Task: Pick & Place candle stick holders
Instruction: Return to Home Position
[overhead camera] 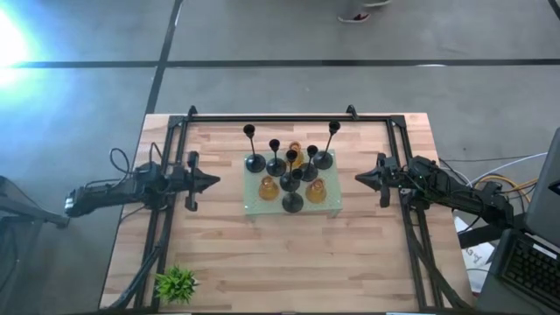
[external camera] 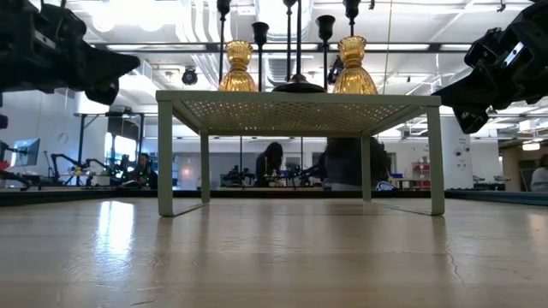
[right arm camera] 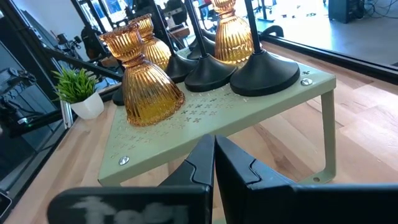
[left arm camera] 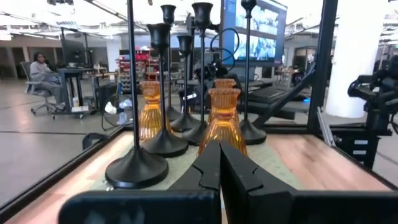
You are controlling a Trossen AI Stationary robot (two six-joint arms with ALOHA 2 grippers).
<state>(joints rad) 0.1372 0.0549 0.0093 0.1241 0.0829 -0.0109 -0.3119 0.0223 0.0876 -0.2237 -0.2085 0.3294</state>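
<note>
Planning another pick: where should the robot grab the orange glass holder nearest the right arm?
Probably pinch the narrow neck, coming level from the right. The orange glass holder stands upright, flares wide below, and black holders crowd behind it.

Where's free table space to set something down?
Widest bare wood: the table strip between the shelf and the near edge, bar the plant at its left-arm-side corner. A narrower strip lies behind the shelf, by the far rail. Side gaps to the left gripper and right gripper are tight. Shelf top is crowded with candle stick holders.
</note>
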